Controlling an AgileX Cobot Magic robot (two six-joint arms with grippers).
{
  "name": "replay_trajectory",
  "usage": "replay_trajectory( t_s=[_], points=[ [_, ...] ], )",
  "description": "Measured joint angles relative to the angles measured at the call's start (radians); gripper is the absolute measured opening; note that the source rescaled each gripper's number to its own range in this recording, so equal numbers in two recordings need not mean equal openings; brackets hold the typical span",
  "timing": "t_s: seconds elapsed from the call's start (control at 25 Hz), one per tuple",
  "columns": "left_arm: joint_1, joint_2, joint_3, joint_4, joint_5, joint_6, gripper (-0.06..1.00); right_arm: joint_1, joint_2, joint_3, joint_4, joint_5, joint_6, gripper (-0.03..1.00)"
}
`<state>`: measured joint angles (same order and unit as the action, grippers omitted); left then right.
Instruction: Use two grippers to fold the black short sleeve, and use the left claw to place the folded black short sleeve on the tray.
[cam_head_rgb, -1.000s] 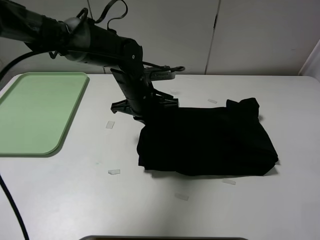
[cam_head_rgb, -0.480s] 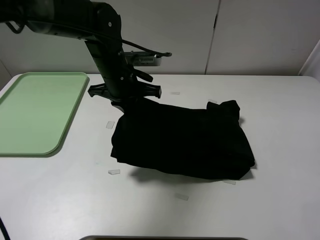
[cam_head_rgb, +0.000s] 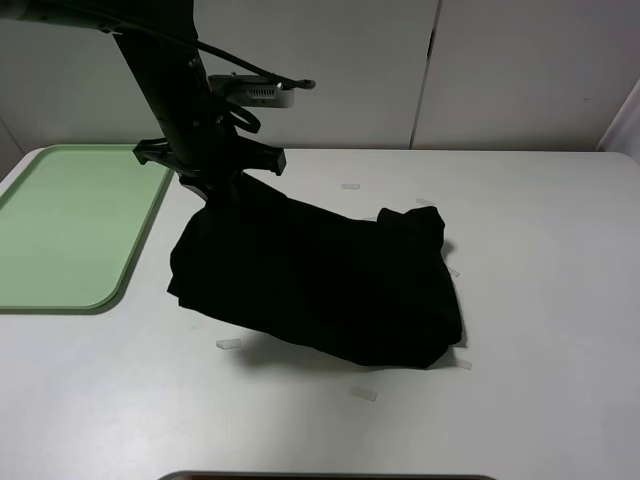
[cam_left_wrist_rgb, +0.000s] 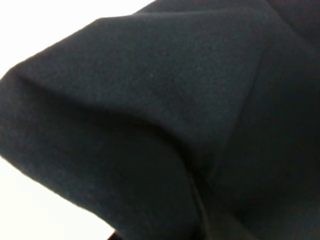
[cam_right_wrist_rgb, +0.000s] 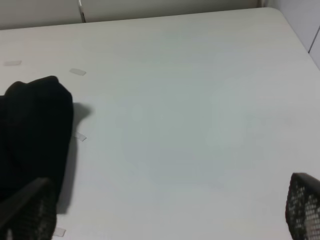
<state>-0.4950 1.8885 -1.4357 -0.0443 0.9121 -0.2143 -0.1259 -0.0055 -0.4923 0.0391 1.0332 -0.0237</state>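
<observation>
The folded black short sleeve (cam_head_rgb: 320, 280) hangs by its back-left corner from my left gripper (cam_head_rgb: 214, 188), which is shut on the fabric. That corner is lifted; the far right end still lies on the white table. Dark cloth (cam_left_wrist_rgb: 165, 125) fills the left wrist view and hides the claw's fingers. The pale green tray (cam_head_rgb: 60, 225) lies at the left edge of the table, just left of the left arm, with nothing on it. My right gripper (cam_right_wrist_rgb: 165, 215) is open and holds nothing, its fingertips (cam_right_wrist_rgb: 25, 212) far apart over bare table, with the shirt's end (cam_right_wrist_rgb: 35, 130) beside it.
Small clear tape marks dot the table (cam_head_rgb: 540, 250), such as one (cam_head_rgb: 228, 344) near the shirt's front edge and another (cam_head_rgb: 363, 394) further forward. White cabinet doors (cam_head_rgb: 500, 70) stand behind the table. A dark edge (cam_head_rgb: 330, 476) shows at the front.
My left arm has swung left toward the tray and risen, dragging the shirt leftward with its gripped corner lifted. The right gripper's state is unchanged.
</observation>
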Motion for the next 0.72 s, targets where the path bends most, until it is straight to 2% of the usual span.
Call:
replay_trajectory(
  t_s=[0.24,0.48,0.72],
  points=[
    [0.004,-0.026,0.0,0.023,0.058,0.025,0.06,0.0,0.0,0.0,0.0,0.0,0.0,1.0],
    [0.007,-0.071,0.0,0.104,0.128,0.038,0.06,0.0,0.0,0.0,0.0,0.0,0.0,1.0],
    [0.038,-0.099,0.0,0.122,0.172,0.049,0.06,0.0,0.0,0.0,0.0,0.0,0.0,1.0]
  ],
)
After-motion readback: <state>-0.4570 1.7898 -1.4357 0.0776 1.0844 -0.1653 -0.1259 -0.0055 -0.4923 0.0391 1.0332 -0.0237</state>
